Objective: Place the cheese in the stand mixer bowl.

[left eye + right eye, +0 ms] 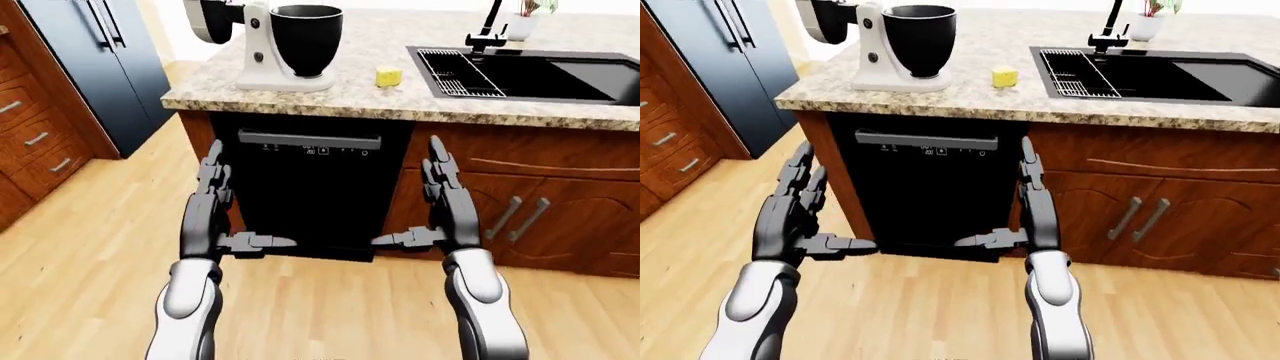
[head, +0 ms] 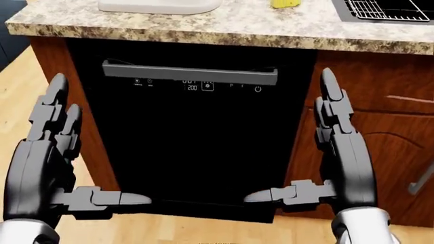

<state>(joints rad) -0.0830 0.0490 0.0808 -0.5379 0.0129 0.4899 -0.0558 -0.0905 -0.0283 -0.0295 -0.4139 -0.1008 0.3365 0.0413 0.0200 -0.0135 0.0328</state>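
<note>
on the counter (image 1: 400,97) in the left-eye view sit one yellow cheese (image 1: 388,76), just right of one mixer (image 1: 270,52) with one black bowl (image 1: 305,37). below, in the head view, left hand (image 2: 51,157) and right hand (image 2: 339,152) hang spread open, empty, before one dishwasher (image 2: 197,132). both eye views show one sink (image 1: 1160,75).

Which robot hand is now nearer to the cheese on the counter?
The right robot hand, though neither is close. It hangs open below the cheese, slightly to its right. The left robot hand, also open, is lower-left, under the stand mixer bowl.
</note>
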